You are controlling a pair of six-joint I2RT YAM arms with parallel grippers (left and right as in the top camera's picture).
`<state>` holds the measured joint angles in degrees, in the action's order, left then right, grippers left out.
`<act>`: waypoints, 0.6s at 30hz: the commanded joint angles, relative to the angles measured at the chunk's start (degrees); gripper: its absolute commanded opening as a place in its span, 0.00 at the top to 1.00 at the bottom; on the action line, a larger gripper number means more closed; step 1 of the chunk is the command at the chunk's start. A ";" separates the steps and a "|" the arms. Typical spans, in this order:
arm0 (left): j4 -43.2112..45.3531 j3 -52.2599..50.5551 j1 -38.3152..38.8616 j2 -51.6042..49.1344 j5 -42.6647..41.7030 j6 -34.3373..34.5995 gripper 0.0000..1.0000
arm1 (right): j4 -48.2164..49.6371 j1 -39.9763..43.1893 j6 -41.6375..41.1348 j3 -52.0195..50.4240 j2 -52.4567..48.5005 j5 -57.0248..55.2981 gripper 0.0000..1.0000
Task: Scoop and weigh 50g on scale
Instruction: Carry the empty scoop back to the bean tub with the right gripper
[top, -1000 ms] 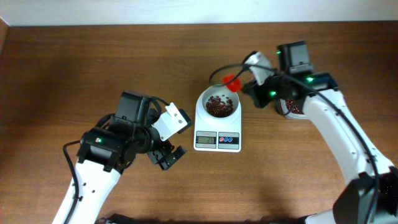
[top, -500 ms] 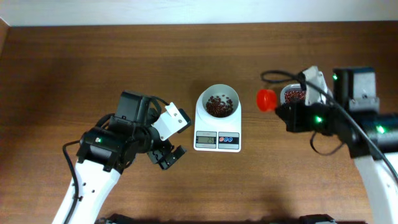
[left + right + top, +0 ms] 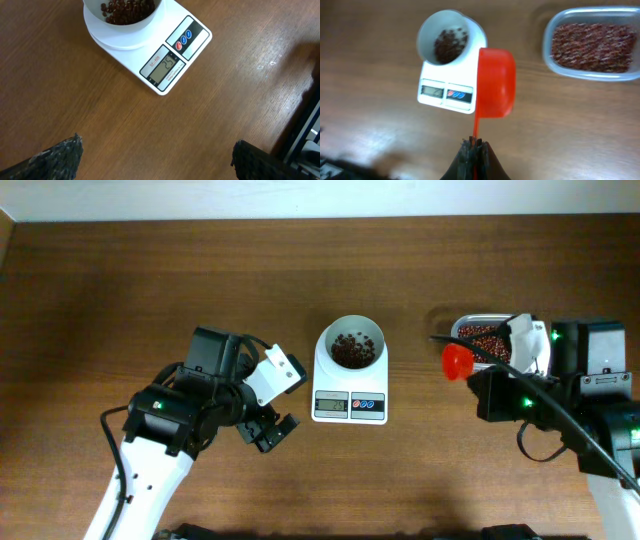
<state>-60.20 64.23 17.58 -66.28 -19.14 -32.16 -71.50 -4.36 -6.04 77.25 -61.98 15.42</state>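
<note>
Your scale (image 3: 349, 385), beans (image 3: 349, 350) in its white bowl (image 3: 352, 323), sits to the right of your left gripper (image 3: 272, 430), whose jaws stand wide and empty. It lies ahead-left of your right gripper (image 3: 474, 145), clamped on the handle of a red scoop (image 3: 495, 82). A clear tub (image 3: 590, 76) lies ahead-right of that hand.

On my right wrist feed the claw (image 3: 474, 145) at bottom centre is clamped on the thin handle of a red scoop (image 3: 495, 82), its cup at mid-frame. The scale (image 3: 447, 82) sits upper left, beans in its bowl (image 3: 445, 42); a clear tub (image 3: 592, 42) of beans lies upper right on the table (image 3: 570, 130).
</note>
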 commanded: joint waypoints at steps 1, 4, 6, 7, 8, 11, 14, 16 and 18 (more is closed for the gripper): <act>0.09 1.14 -0.28 0.07 -0.81 -1.11 0.01 | 3.06 0.33 -0.22 -2.23 0.50 -10.86 0.96; 0.09 1.14 -0.28 0.07 -0.81 -1.11 0.01 | 5.40 0.31 -0.11 -2.49 0.50 -12.96 0.96; 0.09 1.14 -0.28 0.07 -0.81 -1.09 0.01 | 7.69 0.33 0.24 -2.95 0.48 -14.80 0.96; 0.09 1.14 -0.28 0.07 -0.81 -1.11 0.01 | 9.03 0.33 0.24 -3.63 0.48 -15.34 0.96; 0.09 1.14 -0.28 0.07 -0.81 -1.11 0.01 | 9.92 0.33 0.22 -4.42 0.48 -15.28 0.96; 0.09 1.14 -0.28 0.07 -0.81 -1.11 0.01 | 11.91 0.33 0.20 -8.48 0.48 -15.28 0.96; 0.09 1.14 -0.28 0.07 -0.81 -1.11 0.01 | 13.31 0.33 0.20 -10.10 0.48 -15.28 0.96; 0.09 1.14 -0.28 0.07 -0.81 -1.11 0.01 | 14.14 0.33 -0.04 -10.10 0.48 -15.26 0.96; 0.09 1.14 -0.28 0.07 -0.81 -1.11 0.01 | 14.34 0.33 -0.46 -10.10 0.48 -14.97 0.96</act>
<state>-60.20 64.27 17.58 -66.28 -19.14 -32.16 -57.58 -4.36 -5.85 67.37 -61.93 1.26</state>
